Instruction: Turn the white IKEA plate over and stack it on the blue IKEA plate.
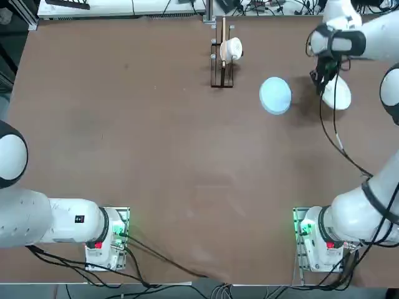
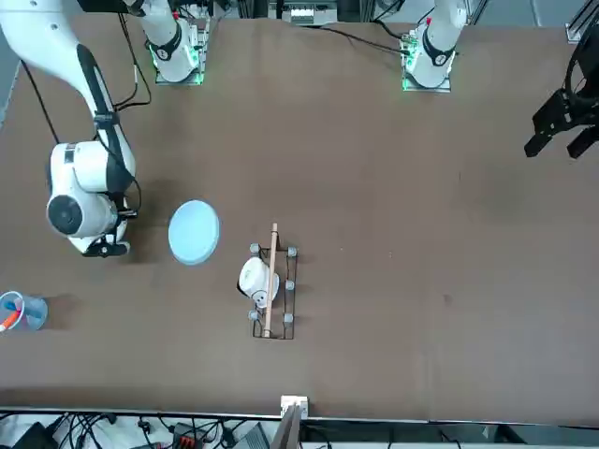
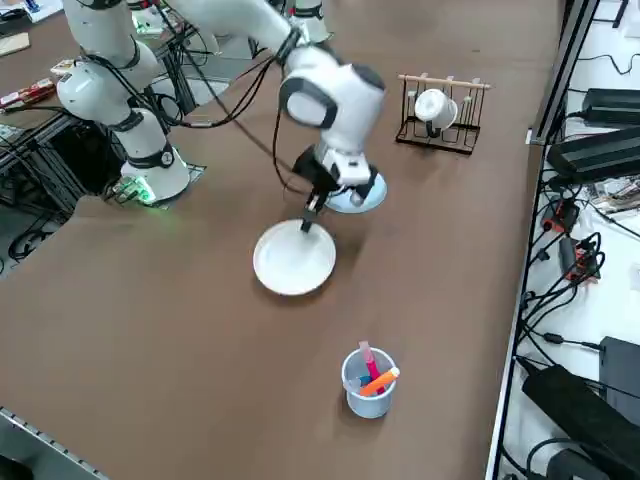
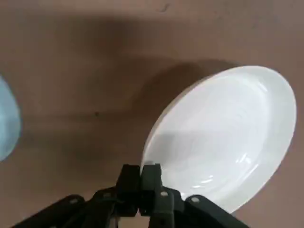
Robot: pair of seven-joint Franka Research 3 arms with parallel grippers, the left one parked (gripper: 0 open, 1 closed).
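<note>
Fingers together at white plate rim.

Brown table among workshop clutter

Black cables and equipment boxes lie on the pale floor beside the table's edge.

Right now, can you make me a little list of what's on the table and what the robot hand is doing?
white plate: white IKEA plate, held tilted off the table, hollow side up
blue plate: blue IKEA plate, beside the white one, apart from it, nothing on it
robot hand: right gripper, fingers pressed together at the white plate's rim
stacking: not done yet
rack: wooden rack with a white cup hanging on it
other cup: clear cup holding pens, near the table's edge
</note>
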